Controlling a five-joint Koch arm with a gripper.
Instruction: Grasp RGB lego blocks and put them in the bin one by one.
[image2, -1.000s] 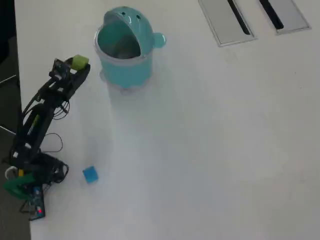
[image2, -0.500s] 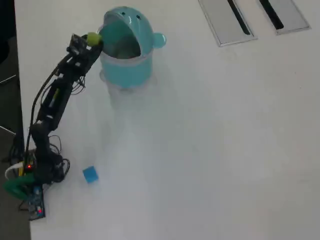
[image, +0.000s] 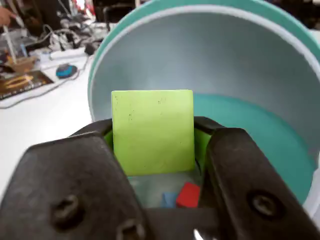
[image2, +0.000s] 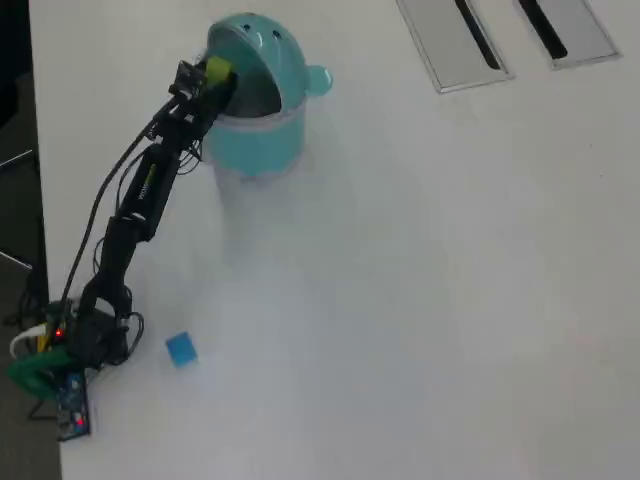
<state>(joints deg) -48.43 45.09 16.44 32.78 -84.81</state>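
Teal bin (image2: 262, 140) stands on the white surface (image2: 420, 280). End effector (image: 152, 150) is held over its opening, pinching the yellow-green block (image: 152, 131). Red block (image: 189, 194) is seen inside already. Blue block (image2: 180, 348) is left on the surface, well apart.

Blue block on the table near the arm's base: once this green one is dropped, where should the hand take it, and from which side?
Take the blue block from straight above, hand closing on two opposite side faces. It lies flat and alone on the white table, slightly rotated in the overhead view, so turn the wrist to match.
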